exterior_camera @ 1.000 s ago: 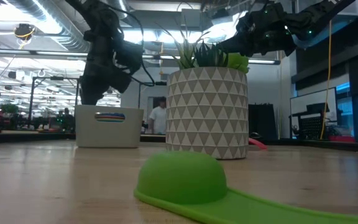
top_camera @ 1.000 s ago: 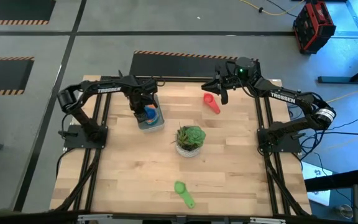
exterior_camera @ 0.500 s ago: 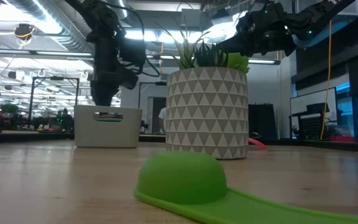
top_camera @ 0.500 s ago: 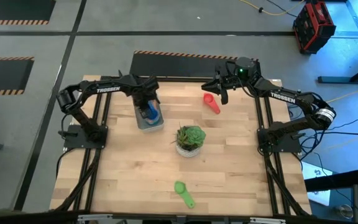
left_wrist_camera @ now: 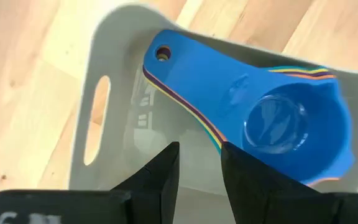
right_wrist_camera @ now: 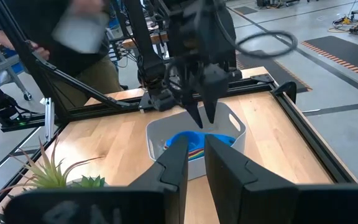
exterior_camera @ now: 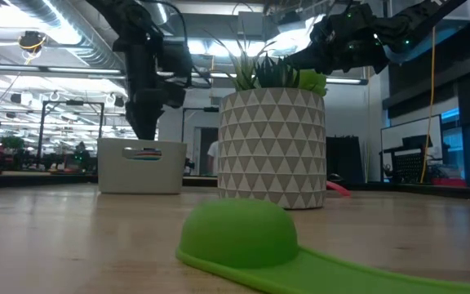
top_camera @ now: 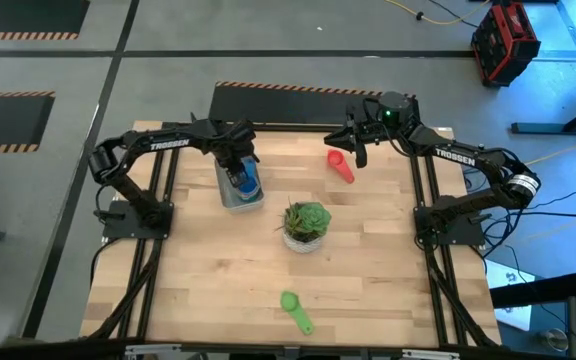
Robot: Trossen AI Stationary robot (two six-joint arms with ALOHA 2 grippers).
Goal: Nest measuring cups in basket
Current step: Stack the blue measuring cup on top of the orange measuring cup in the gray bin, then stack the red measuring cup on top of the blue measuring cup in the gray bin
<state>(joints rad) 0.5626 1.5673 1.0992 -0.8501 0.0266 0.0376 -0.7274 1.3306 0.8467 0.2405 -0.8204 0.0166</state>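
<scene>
Basket (top_camera: 230, 196) long axis runs away from front edge; left gripper (top_camera: 236, 165) above, fingers apart, empty.

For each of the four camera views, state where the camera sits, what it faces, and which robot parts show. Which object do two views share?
High: overhead, straight down on table; both arms, left gripper above basket.
Low: table height, facing green cup and plant pot; arms overhead.
Left wrist: looks down into basket at blue cup; own fingers.
Right wrist: faces left arm; right gripper.
Shared: basket.
</scene>
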